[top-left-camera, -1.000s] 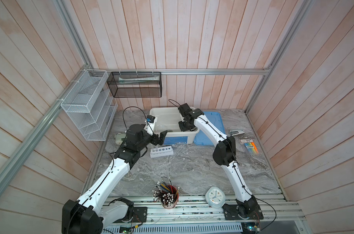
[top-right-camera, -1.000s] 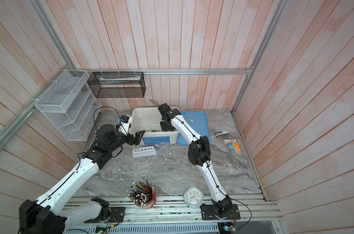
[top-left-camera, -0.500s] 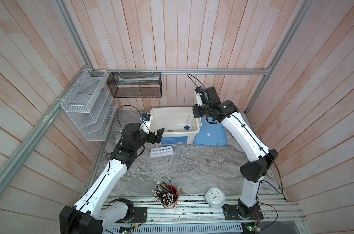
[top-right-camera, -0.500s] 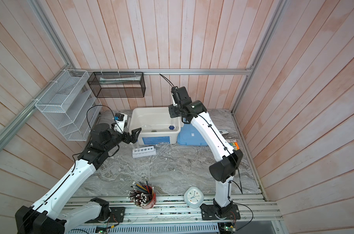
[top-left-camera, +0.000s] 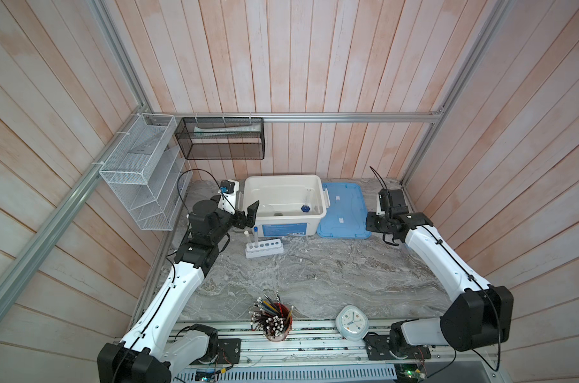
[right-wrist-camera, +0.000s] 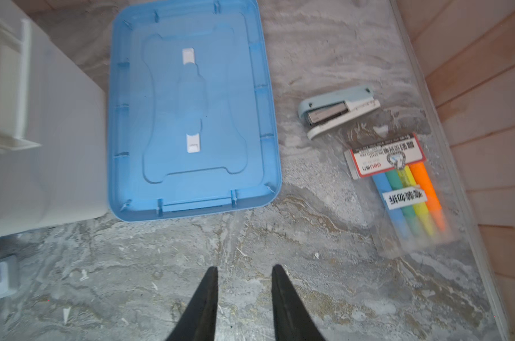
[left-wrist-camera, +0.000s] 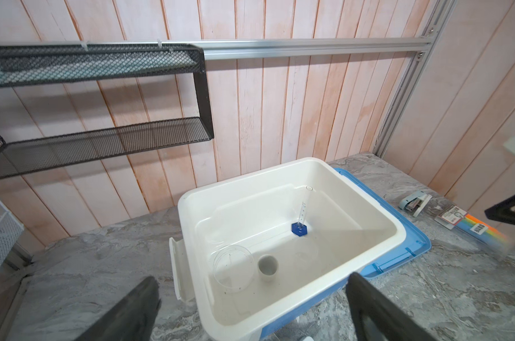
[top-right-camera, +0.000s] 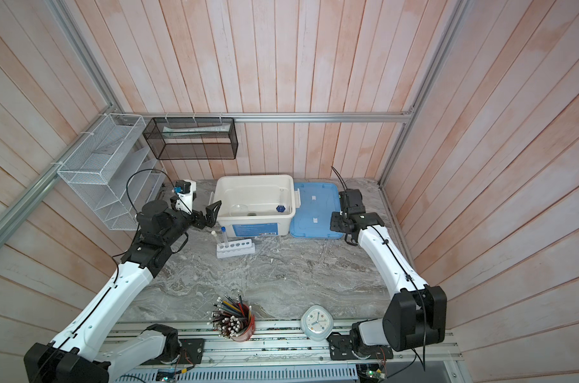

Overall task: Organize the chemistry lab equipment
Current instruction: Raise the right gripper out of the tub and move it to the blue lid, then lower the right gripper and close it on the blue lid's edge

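Observation:
A white bin at the back holds a thin clear cylinder on a blue hexagonal base, a flat round dish and a tiny cup. In front of it the white six-hole rack carries two upright tubes, one blue-capped and one white-capped. My left gripper hovers at the bin's left end, jaws wide open and empty. My right gripper hangs over bare table right of the blue lid, open a little with nothing between its fingers.
A stapler and a pack of highlighters lie by the right wall. A red cup of pencils and a white clock stand at the front edge. Wire shelves and a black mesh shelf hang on the walls.
My right arm has lifted out of the bin and swung right, past the blue lid. The left arm has barely moved.

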